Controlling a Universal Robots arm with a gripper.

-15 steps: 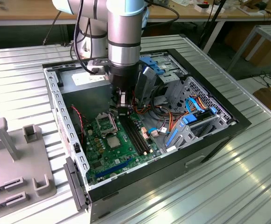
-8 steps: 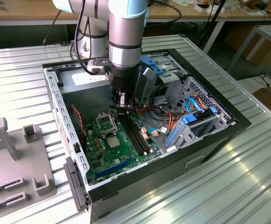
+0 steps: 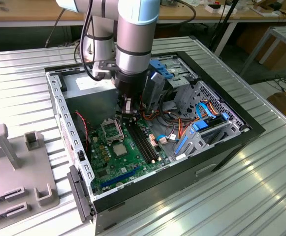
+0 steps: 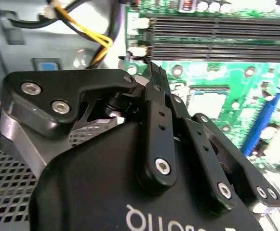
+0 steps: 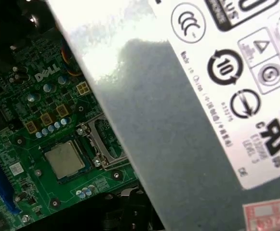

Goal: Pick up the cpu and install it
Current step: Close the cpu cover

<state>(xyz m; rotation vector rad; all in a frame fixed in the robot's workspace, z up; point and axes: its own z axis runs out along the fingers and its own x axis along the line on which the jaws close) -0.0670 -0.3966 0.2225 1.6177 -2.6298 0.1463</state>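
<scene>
The cpu (image 3: 119,149) is a small grey square lying flat on the green motherboard (image 3: 108,167), right beside the hinged silver socket frame (image 3: 111,130), which stands open. In the first wrist view the cpu (image 5: 65,159) lies next to that frame (image 5: 103,144). My gripper (image 3: 127,111) hangs inside the computer case above the board, over the far end of the black memory slots (image 3: 143,140), apart from the cpu. In the second wrist view its black fingers (image 4: 154,77) meet at the tip, shut, holding nothing, with the cpu (image 4: 207,103) beyond them.
The open black computer case (image 3: 221,147) walls in the board. Blue drive brackets (image 3: 202,130) and coloured cables (image 3: 182,123) crowd the exterior view's right. A grey labelled metal box (image 5: 188,120) sits close to the wrist. A grey fixture (image 3: 15,167) stands on the slatted table.
</scene>
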